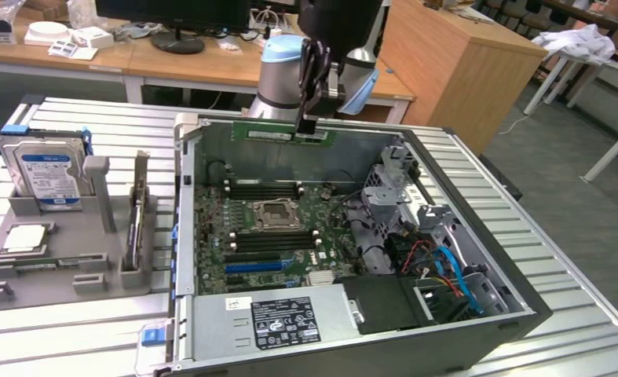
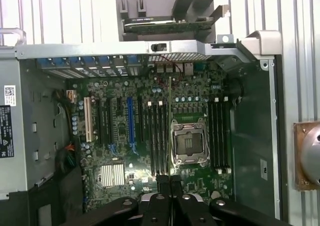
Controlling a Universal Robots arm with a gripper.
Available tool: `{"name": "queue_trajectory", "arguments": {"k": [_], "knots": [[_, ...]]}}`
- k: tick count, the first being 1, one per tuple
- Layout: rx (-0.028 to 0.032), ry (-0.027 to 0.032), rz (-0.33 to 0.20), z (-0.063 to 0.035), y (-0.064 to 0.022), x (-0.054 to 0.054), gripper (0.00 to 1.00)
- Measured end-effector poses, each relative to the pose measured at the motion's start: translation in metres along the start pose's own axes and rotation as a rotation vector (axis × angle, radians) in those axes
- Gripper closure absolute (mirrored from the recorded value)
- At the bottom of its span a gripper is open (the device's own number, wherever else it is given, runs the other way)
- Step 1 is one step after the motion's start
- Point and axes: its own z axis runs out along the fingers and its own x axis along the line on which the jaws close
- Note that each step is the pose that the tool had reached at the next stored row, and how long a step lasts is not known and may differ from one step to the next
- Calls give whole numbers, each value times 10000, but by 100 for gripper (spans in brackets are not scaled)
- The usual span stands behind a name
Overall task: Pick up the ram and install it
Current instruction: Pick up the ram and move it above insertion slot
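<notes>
Pinching: jaws clamp the ram (image 1: pixel 272 134) near its frame-right end, upper centre of the exterior view.
Look: long, thin green strip.
Axis: level, running left-right.

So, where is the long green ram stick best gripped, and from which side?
Grip the long, thin green ram stick across its flat faces at the upper edge, coming from above, as the gripper with shut jaws does. It hangs level on edge above the open grey computer case, so the lower edge is free.
</notes>
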Motion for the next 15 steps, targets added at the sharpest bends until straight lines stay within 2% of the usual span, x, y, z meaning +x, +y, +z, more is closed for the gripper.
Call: {"name": "queue_trajectory", "arguments": {"k": [6,15], "knots": [[1,3,-10,17,-1,1,88],[-32,7,-373,33,-43,0,88]]}}
